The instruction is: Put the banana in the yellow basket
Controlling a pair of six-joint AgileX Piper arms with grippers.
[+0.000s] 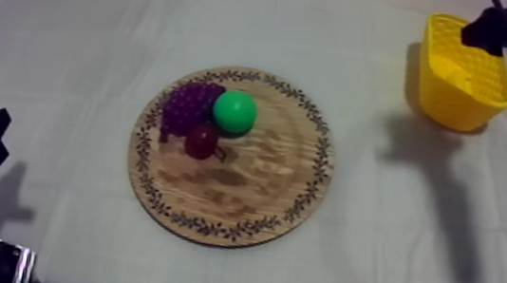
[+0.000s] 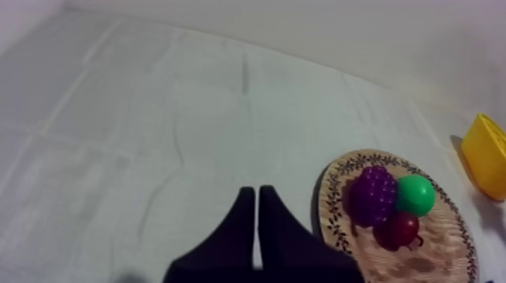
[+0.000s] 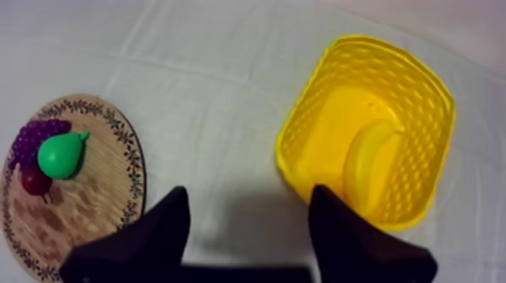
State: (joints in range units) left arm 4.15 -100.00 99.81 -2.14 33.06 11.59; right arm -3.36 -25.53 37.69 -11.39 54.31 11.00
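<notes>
the pale yellow toy banana (image 3: pixel 369 165) lies lengthwise inside the yellow mesh basket (image 3: pixel 331 83), just below my right gripper (image 3: pixel 250 192), its 2 fingers apart and empty, while my left gripper (image 2: pixel 258 192) rests closed well away.

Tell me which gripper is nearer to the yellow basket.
Right. The right gripper hangs open just above the yellow basket; the left gripper sits shut, low at its own side, beyond the wooden board.

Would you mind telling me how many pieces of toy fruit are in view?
4: the grapes, the pear and the small red fruit sit together on the wooden board; the banana lies in the yellow basket. Nothing looks hidden.
</notes>
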